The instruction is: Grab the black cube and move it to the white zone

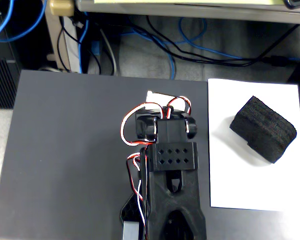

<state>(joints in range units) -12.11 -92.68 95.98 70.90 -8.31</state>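
Grey mat (75, 150), black cube (263, 129) on white zone (240, 180)

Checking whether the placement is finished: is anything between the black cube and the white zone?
Nothing visible is. The black cube already lies on the white zone, in its upper right part, apart from the arm over the dark mat. The gripper cannot be made out.

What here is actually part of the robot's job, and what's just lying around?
Part of the job:
- black cube, resting on the sheet
- white zone, the paper sheet
- robot arm, folded over the mat; its end effector isn't clearly visible

Just lying about:
- dark grey mat
- blue cables and black cables behind the table
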